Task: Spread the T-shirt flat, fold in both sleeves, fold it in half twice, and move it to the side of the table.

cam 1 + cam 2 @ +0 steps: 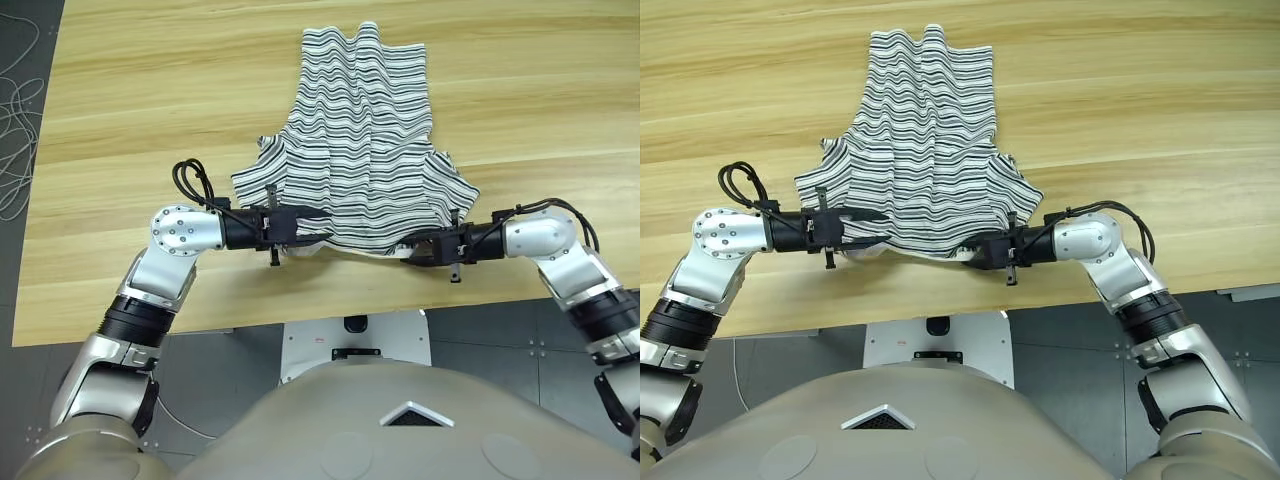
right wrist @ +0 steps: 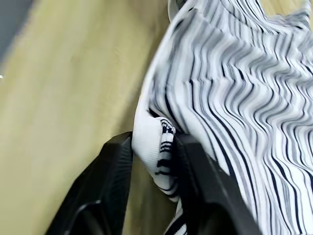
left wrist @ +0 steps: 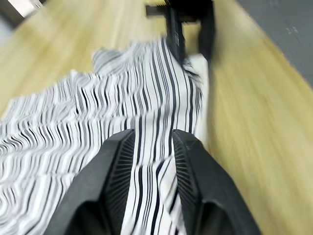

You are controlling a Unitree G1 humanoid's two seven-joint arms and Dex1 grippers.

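The left gripper (image 1: pixel 316 226) and right gripper (image 1: pixel 412 249) each pinch the striped T-shirt's (image 1: pixel 360 150) near edge tight. They should pull apart evenly and low to smooth its wrinkles.

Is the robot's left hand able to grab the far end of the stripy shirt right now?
Probably not: the left gripper is shut on the near edge of the T-shirt, so it would have to let go first.

Silver screw-studded arms (image 1: pixel 178 232), looped black cables (image 1: pixel 190 178), ribbed black fingers (image 3: pixel 117 171).
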